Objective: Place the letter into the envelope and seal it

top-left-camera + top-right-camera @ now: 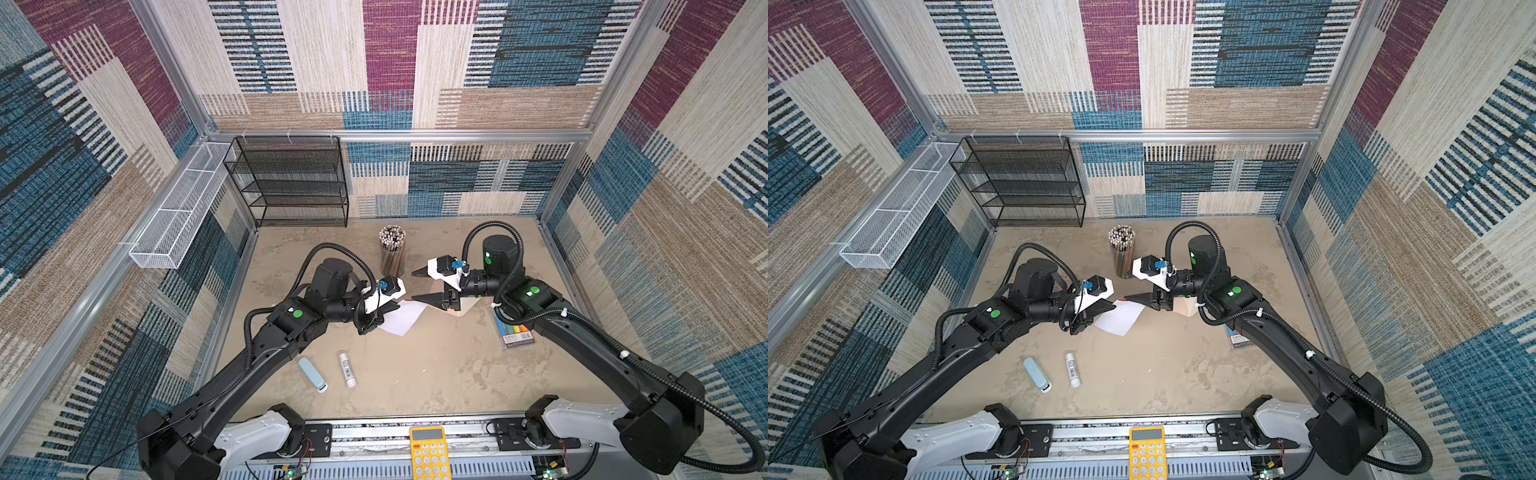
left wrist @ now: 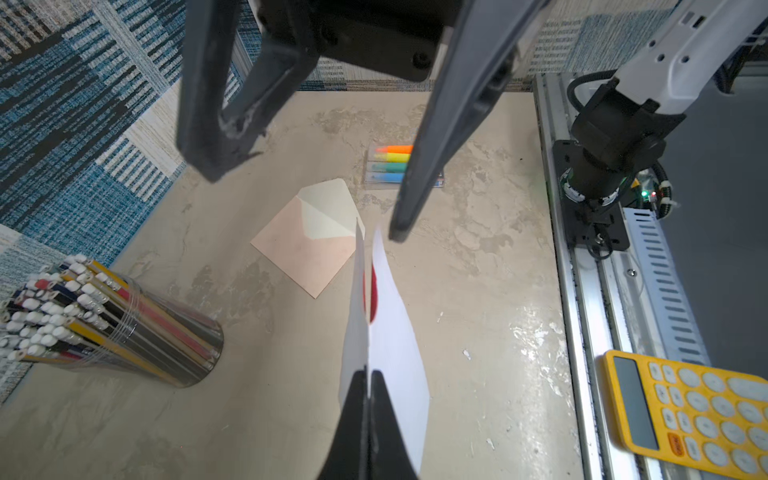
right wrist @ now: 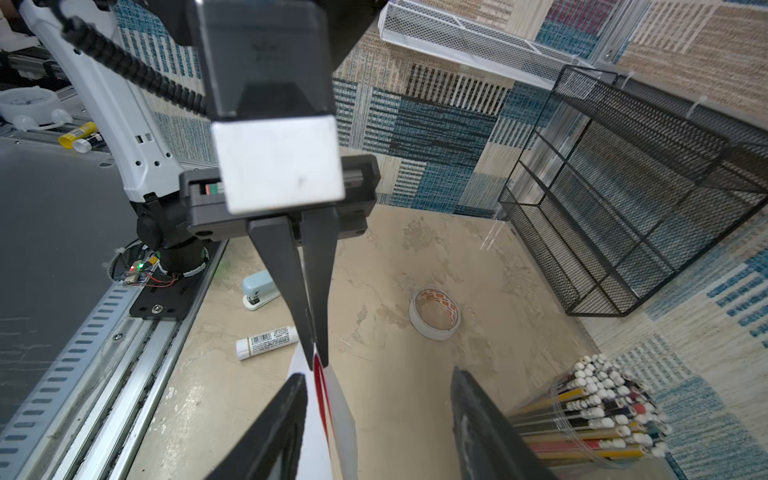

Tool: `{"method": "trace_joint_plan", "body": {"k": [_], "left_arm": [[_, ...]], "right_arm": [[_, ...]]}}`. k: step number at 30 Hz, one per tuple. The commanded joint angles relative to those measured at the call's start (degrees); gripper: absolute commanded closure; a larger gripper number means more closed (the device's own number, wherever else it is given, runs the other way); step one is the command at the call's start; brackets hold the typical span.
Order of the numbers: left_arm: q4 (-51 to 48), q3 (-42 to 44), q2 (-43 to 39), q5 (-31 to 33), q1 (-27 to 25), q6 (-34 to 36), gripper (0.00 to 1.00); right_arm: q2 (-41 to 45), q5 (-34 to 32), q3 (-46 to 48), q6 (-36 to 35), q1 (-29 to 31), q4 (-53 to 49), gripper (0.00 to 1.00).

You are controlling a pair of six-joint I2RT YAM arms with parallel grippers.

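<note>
Closest to us, on the front rail, sits a yellow calculator [image 1: 430, 453]. Just past it, on the mottled table [image 1: 436, 374], we see a pale blue stapler [image 1: 312, 374] and a white glue stick [image 1: 347, 369] lying side by side, a little apart.

Beyond them, the left gripper [image 2: 369, 376] has its jaws pressed together on the near edge of the letter [image 2: 395, 332]. The card is lifted off the table and seen almost edge-on from the left wrist. Its two white faces gape slightly, with red showing between them.

The letter's free end points toward the right gripper [image 1: 412, 286], whose jaws stand apart. From the right wrist, the card's edge runs up between those two fingers, close beside one of them and well clear of the other. We cannot tell whether it touches that nearer finger, and neither finger is pinching it.

Under and behind the right gripper, the envelope [image 2: 307, 245] lies flat on the table with its cream flap open, apart from the letter. Beside it is a pack of highlighters [image 2: 390, 166]. Farther back stands a clear cup of pencils [image 1: 392, 253]. A black mesh rack [image 1: 291, 183] stands against the rear wall.
</note>
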State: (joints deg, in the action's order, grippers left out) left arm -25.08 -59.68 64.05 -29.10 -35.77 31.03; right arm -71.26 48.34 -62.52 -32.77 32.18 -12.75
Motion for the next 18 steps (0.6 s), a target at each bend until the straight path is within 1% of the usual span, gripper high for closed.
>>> {"method": "trace_joint_plan", "body": {"k": [1, 12, 18], "left_arm": [[0.93, 0.18, 0.11, 2.55, -0.53, 3.75, 1.00], [1.49, 0.51, -0.51, 3.94, -1.74, 5.50, 1.00], [2.00, 0.86, -0.63, 3.82, -2.28, 5.89, 1.00]], "right_arm": [[-0.78, -0.25, -0.67, -1.47, 0.59, -2.39, 0.44], [-1.02, 0.18, 0.36, -1.52, 2.53, -4.63, 0.50], [-1.81, -0.25, 0.45, -1.06, 3.39, -3.34, 0.56]]}}
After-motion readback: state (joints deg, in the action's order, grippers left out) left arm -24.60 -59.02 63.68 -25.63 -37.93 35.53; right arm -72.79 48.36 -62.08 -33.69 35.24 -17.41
